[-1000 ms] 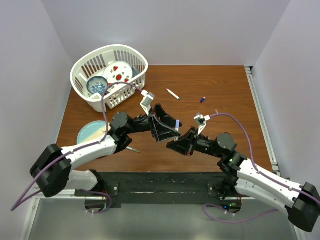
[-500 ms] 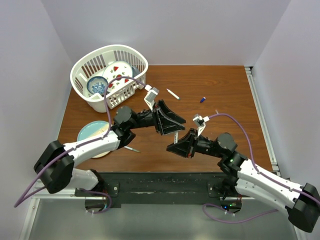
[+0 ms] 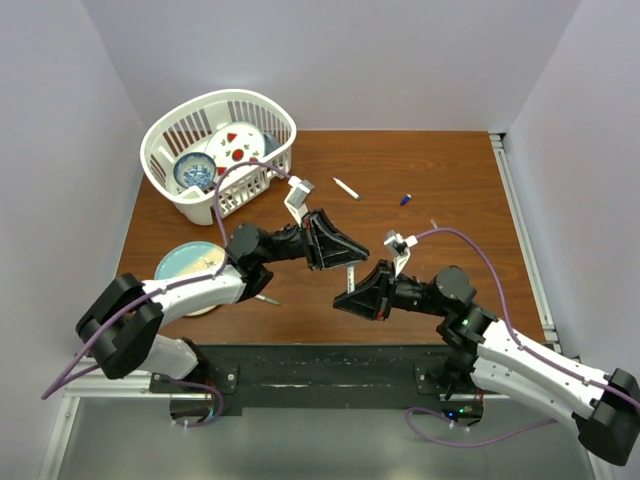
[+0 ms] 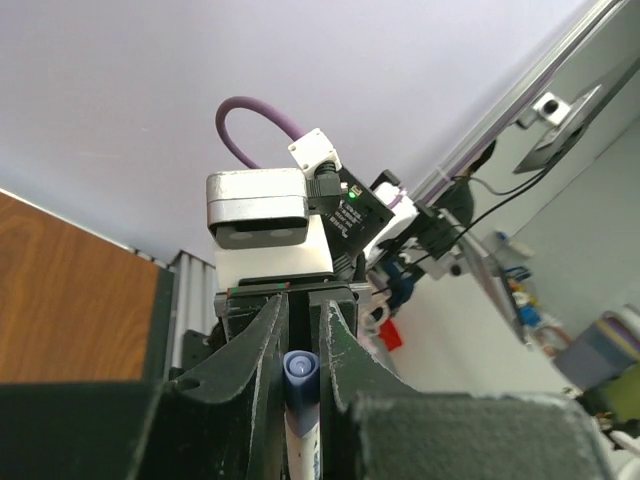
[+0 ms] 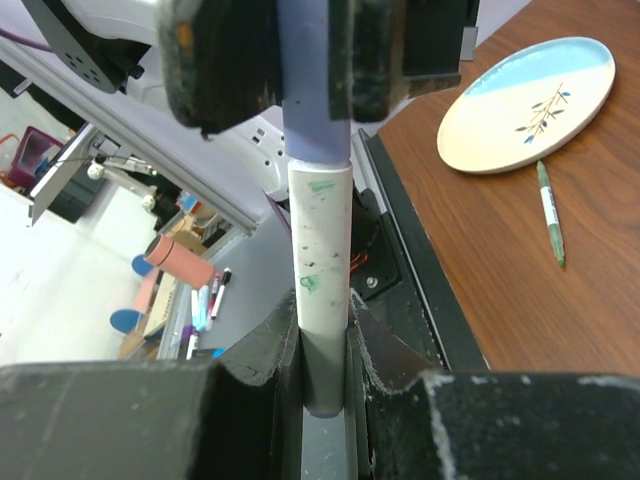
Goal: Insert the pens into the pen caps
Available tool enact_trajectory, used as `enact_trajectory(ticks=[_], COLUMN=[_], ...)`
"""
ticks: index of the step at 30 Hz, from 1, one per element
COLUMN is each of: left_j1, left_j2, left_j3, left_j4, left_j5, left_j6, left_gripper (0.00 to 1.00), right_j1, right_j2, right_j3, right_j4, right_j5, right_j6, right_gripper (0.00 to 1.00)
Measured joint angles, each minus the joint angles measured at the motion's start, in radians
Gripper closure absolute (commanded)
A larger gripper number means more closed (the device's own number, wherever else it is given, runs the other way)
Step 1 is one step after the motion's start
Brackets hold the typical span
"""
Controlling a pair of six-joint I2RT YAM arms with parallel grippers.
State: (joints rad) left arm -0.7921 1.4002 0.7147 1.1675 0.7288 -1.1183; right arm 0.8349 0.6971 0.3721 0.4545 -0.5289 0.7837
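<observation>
Right wrist: right gripper pinches pen — left gripper pinches its purple cap.

Tabletop: brown wood.
White basket: far left, holding dishes.
Blue-and-cream plate: near left.
Loose pen and blue pen cap: far centre, apart.
Left gripper and right gripper: facing each other at centre, with the held pen spanning between their fingers.
</observation>
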Motion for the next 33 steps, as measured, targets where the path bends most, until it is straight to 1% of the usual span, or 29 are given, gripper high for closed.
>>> enact_trajectory(ticks=[4, 8, 13, 18, 24, 29, 33], left_j1=[-0.003, -0.008, -0.009, -0.010, -0.026, -0.032, -0.039], left_j2=[0.028, 0.030, 0.006, -0.035, -0.043, 0.021, 0.078], left_j3=[-0.039, -0.051, -0.070, -0.116, -0.169, -0.241, -0.253], left_j4=[0.095, 0.160, 0.216, 0.234, 0.266, 0.311, 0.320], left_j5=[-0.027, -0.077, -0.137, -0.184, -0.237, -0.300, -0.332], left_j6=[-0.101, -0.145, -0.153, -0.114, -0.089, -0.110, -0.127], left_gripper=[1.00, 1.00, 1.00, 1.00, 1.00, 1.00, 1.00], right_j1=[0.010, 0.011, 0.015, 0.023, 0.027, 0.028, 0.027], right_j2=[-0.012, 0.013, 0.046, 0.092, 0.118, 0.165, 0.196], right_j3=[0.028, 0.119, 0.235, 0.348, 0.412, 0.423, 0.439], right_j4=[-0.080, -0.187, -0.325, -0.507, -0.636, -0.745, -0.832], right_j5=[0.007, 0.009, 0.013, 0.022, 0.032, 0.075, 0.126], right_j6=[-0.012, -0.035, -0.093, -0.181, -0.254, -0.280, -0.282], right_gripper=[1.00, 1.00, 1.00, 1.00, 1.00, 1.00, 1.00])
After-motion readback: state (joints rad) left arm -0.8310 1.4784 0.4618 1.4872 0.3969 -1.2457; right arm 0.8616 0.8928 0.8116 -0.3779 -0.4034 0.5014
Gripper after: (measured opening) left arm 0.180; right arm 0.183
